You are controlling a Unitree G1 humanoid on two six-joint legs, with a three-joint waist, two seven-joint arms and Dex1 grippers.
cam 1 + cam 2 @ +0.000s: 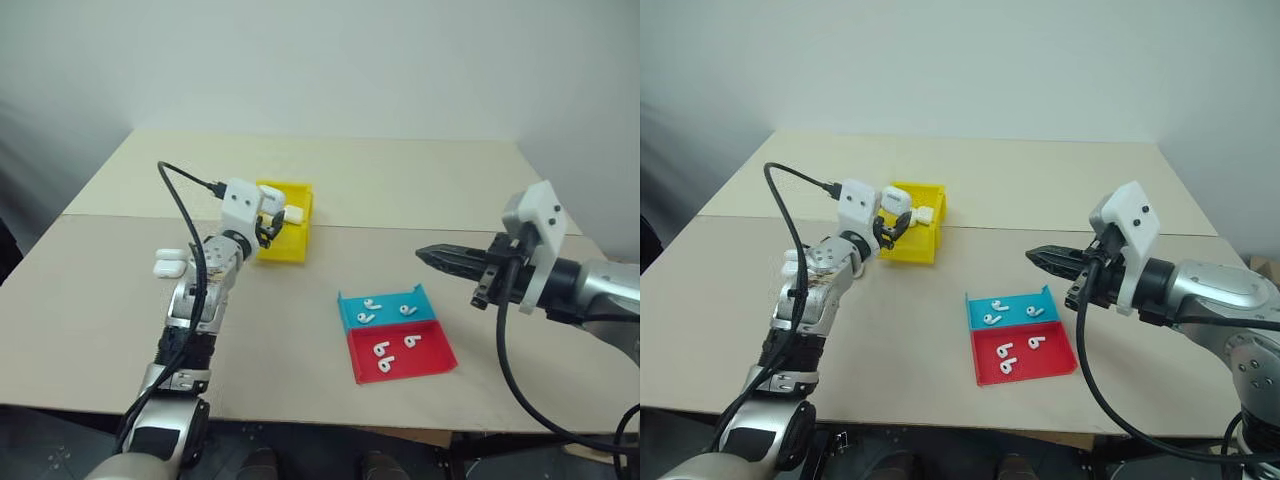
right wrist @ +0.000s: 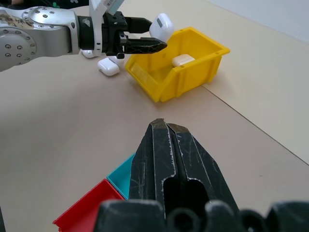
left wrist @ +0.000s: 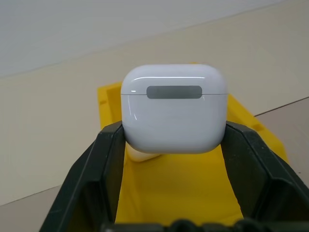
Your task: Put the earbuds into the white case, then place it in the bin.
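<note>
My left gripper reaches forward over the yellow bin, with a white case between its fingertips. The case has its lid closed and hangs above the bin's open top. Another white case lies inside the bin. Several earbuds lie in the two shallow trays at centre right. My right gripper hovers shut and empty to the right of the trays, pointing left.
A teal tray and a red tray sit one behind the other near the table's front. Two more white cases lie on the table left of my left arm. A seam crosses the table under the bin.
</note>
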